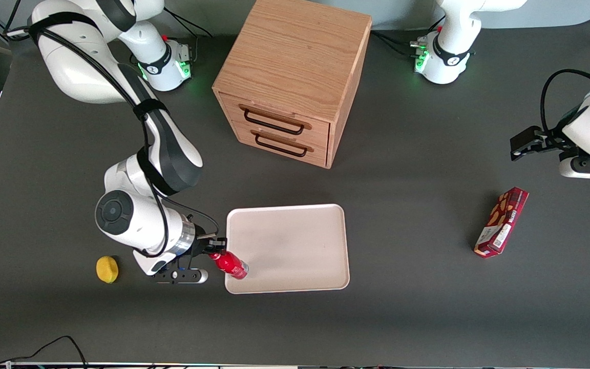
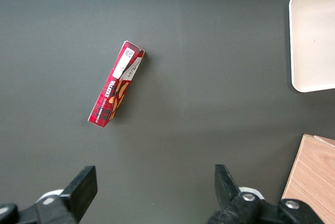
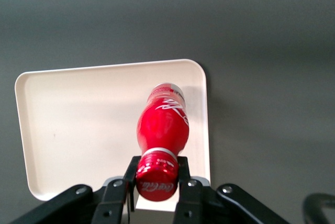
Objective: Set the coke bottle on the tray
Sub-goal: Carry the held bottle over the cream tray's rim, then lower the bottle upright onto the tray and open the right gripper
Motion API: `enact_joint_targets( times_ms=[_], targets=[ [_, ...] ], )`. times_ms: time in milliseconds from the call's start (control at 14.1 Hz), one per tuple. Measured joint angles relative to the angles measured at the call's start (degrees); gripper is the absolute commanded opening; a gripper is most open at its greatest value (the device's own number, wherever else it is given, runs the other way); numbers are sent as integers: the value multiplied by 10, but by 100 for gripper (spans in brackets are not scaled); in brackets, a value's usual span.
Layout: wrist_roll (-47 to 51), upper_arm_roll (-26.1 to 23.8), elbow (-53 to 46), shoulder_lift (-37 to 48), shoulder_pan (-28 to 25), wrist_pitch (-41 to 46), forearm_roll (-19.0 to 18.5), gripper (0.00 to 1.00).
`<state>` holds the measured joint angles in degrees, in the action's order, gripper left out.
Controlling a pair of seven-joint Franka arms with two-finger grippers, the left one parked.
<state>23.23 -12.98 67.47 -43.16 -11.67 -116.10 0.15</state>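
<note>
My right gripper [image 1: 214, 249] is shut on the red cap of the coke bottle [image 1: 230, 264], a small glossy red bottle with white lettering and a silvery base. The bottle tilts out over the corner of the off-white tray [image 1: 295, 246] that is nearest the front camera and toward the working arm's end. In the right wrist view the fingers [image 3: 184, 176] clamp the cap on both sides, and the bottle [image 3: 162, 130] hangs over the tray [image 3: 78, 124] near its rim. Whether its base touches the tray cannot be told.
A wooden two-drawer cabinet [image 1: 290, 82] stands farther from the front camera than the tray. A yellow round object [image 1: 107, 269] lies beside the gripper. A dark red snack box [image 1: 501, 221] lies toward the parked arm's end, also in the left wrist view [image 2: 115, 89].
</note>
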Motion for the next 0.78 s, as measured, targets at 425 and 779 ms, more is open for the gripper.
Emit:
enact_joint_targets(
  times_ms=[425,779],
  targets=[
    [0,26,-4,-31,-9,-48,0,0],
    [11,30,-10,-39,-19,-53,0,0]
  ],
)
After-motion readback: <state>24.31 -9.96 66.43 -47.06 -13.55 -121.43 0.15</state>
